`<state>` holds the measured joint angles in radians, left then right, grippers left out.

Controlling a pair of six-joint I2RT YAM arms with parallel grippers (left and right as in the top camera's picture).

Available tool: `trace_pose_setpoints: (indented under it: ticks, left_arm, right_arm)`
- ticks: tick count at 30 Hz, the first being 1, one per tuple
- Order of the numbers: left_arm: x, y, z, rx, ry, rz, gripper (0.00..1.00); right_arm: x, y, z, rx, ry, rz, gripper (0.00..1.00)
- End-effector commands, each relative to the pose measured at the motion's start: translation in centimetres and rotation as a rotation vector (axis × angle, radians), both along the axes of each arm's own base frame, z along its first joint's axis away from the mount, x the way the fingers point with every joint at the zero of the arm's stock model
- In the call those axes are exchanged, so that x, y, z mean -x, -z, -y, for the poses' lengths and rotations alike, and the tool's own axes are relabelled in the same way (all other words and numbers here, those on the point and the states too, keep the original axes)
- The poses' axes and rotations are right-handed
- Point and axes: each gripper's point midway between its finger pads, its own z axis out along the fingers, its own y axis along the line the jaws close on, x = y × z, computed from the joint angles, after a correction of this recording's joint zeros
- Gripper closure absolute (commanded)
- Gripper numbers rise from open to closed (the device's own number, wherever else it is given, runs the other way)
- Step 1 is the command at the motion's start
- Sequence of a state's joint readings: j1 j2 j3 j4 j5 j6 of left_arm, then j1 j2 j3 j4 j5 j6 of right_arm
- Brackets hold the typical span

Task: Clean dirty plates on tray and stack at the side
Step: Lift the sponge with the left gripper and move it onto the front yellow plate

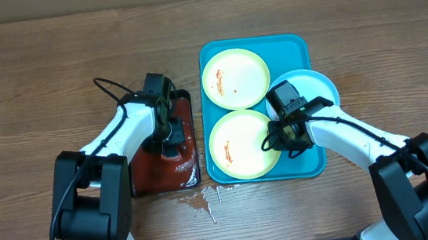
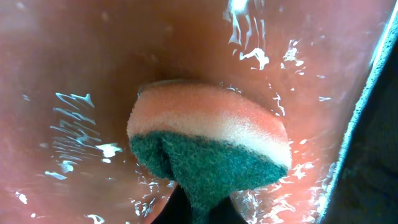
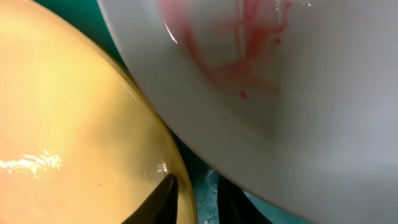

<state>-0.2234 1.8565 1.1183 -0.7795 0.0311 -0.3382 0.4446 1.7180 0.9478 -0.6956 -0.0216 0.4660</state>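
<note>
Two yellow-green rimmed plates lie in the turquoise tray (image 1: 293, 43), one far (image 1: 235, 77) and one near (image 1: 236, 145), both with reddish smears. A light blue rimmed plate (image 1: 315, 87) rests over the tray's right side. My right gripper (image 1: 277, 140) is at the near plate's right rim. In the right wrist view its fingers (image 3: 196, 199) are part open around that plate's rim (image 3: 68, 112), beside the smeared blue-rimmed plate (image 3: 298, 93). My left gripper (image 1: 169, 132) is shut on an orange-and-green sponge (image 2: 205, 134), pressed into the wet reddish-brown tray.
The small black tray (image 1: 186, 99) with reddish-brown liquid sits left of the turquoise tray. Spilled liquid (image 1: 202, 198) marks the wooden table in front of it. The turquoise tray floor (image 3: 205, 186) shows between the right fingers.
</note>
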Motion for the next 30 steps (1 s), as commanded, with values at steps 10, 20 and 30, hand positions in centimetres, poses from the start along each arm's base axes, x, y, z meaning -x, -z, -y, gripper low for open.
trace_pose_setpoints:
  ticks: [10,20,30]
  left_arm:
    - [0.5,-3.5,-0.3,-0.042,0.007,-0.084,0.96]
    - [-2.7,-10.6,2.8,0.091,0.022,-0.013,0.96]
    - [-1.8,-10.5,14.3,0.3,0.157,0.039,0.96]
  right_arm:
    - [0.2,0.5,0.6,0.023,0.007,-0.011,0.78]
    - [0.3,0.5,0.7,0.025,0.007,-0.015,0.81]
    - [0.2,0.5,0.6,0.025,0.007,-0.014,0.81]
